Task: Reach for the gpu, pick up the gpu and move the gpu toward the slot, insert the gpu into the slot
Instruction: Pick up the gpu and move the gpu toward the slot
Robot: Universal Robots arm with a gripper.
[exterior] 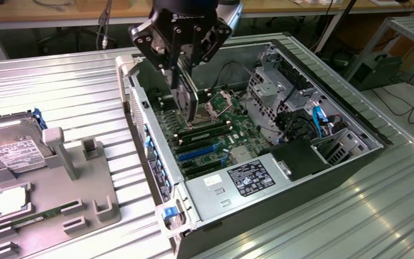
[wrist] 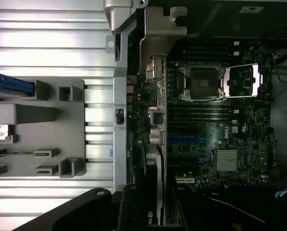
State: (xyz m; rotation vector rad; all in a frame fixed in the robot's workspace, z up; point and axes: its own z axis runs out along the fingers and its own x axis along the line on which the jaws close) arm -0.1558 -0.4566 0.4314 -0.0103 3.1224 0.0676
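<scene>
In the exterior view my gripper [exterior: 181, 73] is shut on the gpu [exterior: 187, 100], a thin dark card that hangs edge-down inside the open computer case [exterior: 351, 116]. Its lower edge is well above the motherboard [exterior: 225, 132], close to the case's left wall. The blue slot [exterior: 198, 153] lies on the board a little nearer the camera than the card. In the wrist view the gpu [wrist: 155, 120] appears edge-on, with its silver bracket [wrist: 163, 29] at the far end beside the case wall. The blue slot [wrist: 187, 140] runs crosswise to it.
A grey holder tray [exterior: 56, 189] stands at the exterior view's left, with a silver hard drive [exterior: 11, 152] and a green memory stick [exterior: 34, 220]. Inside the case are the CPU socket [wrist: 205, 84], a labelled power supply [exterior: 254, 175], drive cages and cables [exterior: 315, 121].
</scene>
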